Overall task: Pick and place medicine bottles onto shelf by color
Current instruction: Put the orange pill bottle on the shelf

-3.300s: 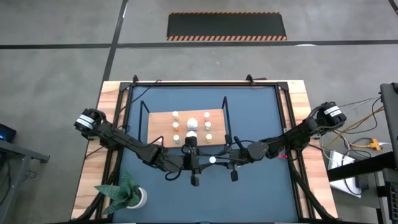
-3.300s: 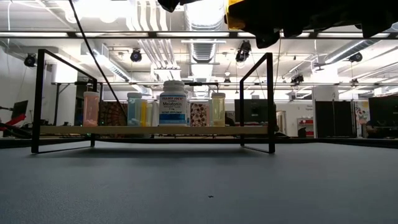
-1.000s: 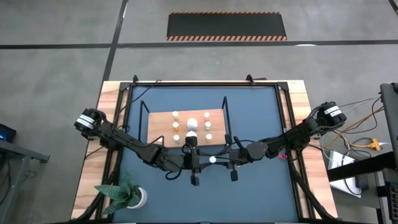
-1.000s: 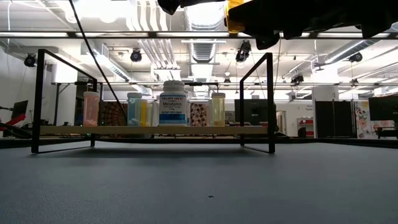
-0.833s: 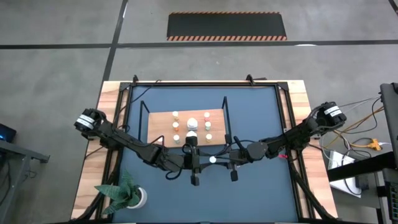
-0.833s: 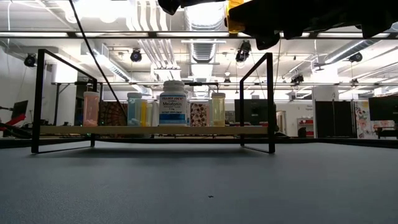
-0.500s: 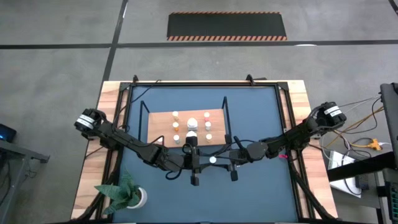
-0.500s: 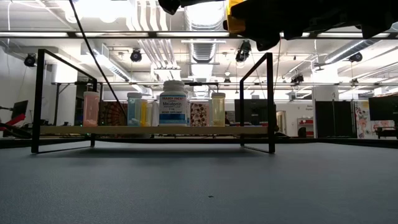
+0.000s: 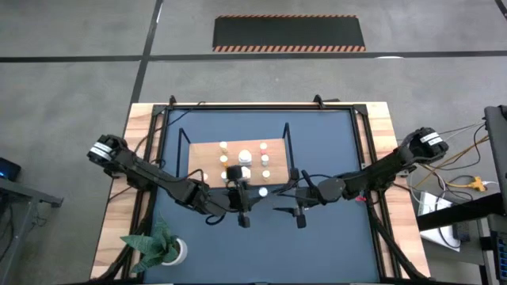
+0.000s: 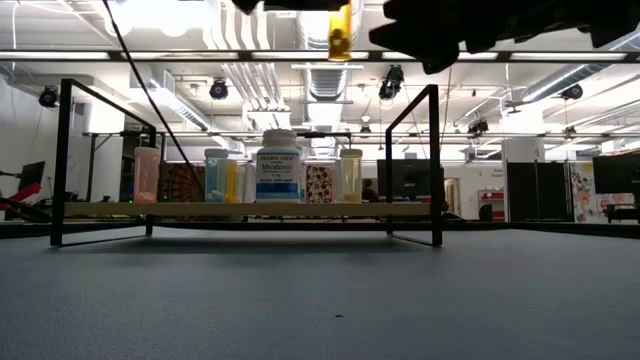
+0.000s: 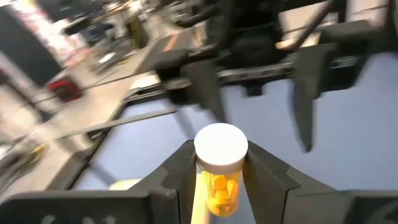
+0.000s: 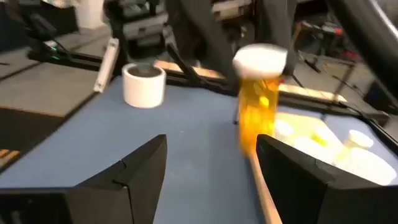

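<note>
My left gripper (image 11: 219, 180) is shut on a medicine bottle (image 12: 256, 106) with an orange-yellow body and a white cap. It hangs high over the table just near of the shelf (image 9: 207, 153), its cap (image 9: 262, 191) plain in the high view. My right gripper (image 12: 208, 165) is open and level with the bottle, a little toward the table's right of it, touching nothing. The shelf is a light wooden board in a black frame (image 10: 436, 160). Several small bottles (image 10: 350, 176) and a larger white one (image 10: 279, 165) stand upright on it. My left gripper pinches the bottle's orange body (image 11: 216, 186) just under the white cap (image 11: 221, 147), one finger (image 11: 177, 171) on each side. The fingers come level from the table's left. The bottle stands upright and lifted clear, its lower end (image 10: 340, 45) high above the table.
A white pot with a green plant (image 9: 162, 247) stands at the near-left corner on the blue tabletop. The dark blue tabletop (image 10: 330, 300) lies otherwise bare near of the shelf. Black frame bars (image 9: 261, 104) run round the table's edges.
The bottle was between both grippers a second ago. Now only my left gripper has it, and it has carried it toward the table's left and slightly toward the shelf. My right gripper stays about where it was, with the bottle now clear of it.
</note>
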`<state>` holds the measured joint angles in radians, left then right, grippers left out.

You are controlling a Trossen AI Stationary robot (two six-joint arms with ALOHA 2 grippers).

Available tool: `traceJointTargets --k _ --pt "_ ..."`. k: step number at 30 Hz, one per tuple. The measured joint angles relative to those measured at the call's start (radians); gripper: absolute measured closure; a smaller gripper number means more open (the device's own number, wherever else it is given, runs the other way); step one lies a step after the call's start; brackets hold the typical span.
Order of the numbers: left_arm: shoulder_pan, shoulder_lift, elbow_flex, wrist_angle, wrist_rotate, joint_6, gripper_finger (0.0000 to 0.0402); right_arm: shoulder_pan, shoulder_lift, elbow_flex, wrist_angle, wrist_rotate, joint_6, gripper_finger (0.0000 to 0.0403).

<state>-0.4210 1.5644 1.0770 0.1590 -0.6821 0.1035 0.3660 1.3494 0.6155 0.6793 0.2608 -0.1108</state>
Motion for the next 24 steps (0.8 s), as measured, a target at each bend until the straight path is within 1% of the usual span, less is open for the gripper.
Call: traceJointTargets --k 4,7,9,11,12,15,18,21,24 --pt "-0.001 -0.064 0.0 -0.159 -0.168 -0.071 0.0307 0.0 -0.054 0.0 -0.101 0.06 0.03 0.0167" --pt "-0.001 -0.112 0.0 -0.327 -0.335 -0.166 0.0307 0.0 -0.078 0.0 -0.149 0.081 0.064 0.0171" --pt "0.0 -0.144 0.0 -0.466 -0.437 -0.286 0.0307 0.0 -0.084 -0.001 -0.16 0.087 0.072 0.0172" --pt "0.004 -0.17 0.0 -0.621 -0.492 -0.452 0.0307 0.0 -0.084 -0.002 -0.16 0.088 0.075 0.0172" --pt "0.008 -0.18 -0.003 -0.695 -0.505 -0.549 0.0307 0.0 -0.084 -0.002 -0.161 0.088 0.076 0.0171" --pt "0.015 -0.193 -0.011 -0.914 -0.506 -0.862 0.0307 0.0 -0.084 -0.004 -0.16 0.088 0.077 0.017" --pt "0.016 -0.193 -0.04 -1.048 -0.503 -1.125 0.0307 0.0 -0.084 -0.004 -0.16 0.088 0.077 0.017" --pt "0.022 -0.193 -0.078 -1.086 -0.498 -1.291 0.0307 0.0 -0.084 -0.004 -0.159 0.088 0.078 0.017" --pt "0.038 -0.192 -0.109 -1.09 -0.464 -1.346 0.0307 0.0 -0.084 -0.005 -0.158 0.088 0.078 0.017"
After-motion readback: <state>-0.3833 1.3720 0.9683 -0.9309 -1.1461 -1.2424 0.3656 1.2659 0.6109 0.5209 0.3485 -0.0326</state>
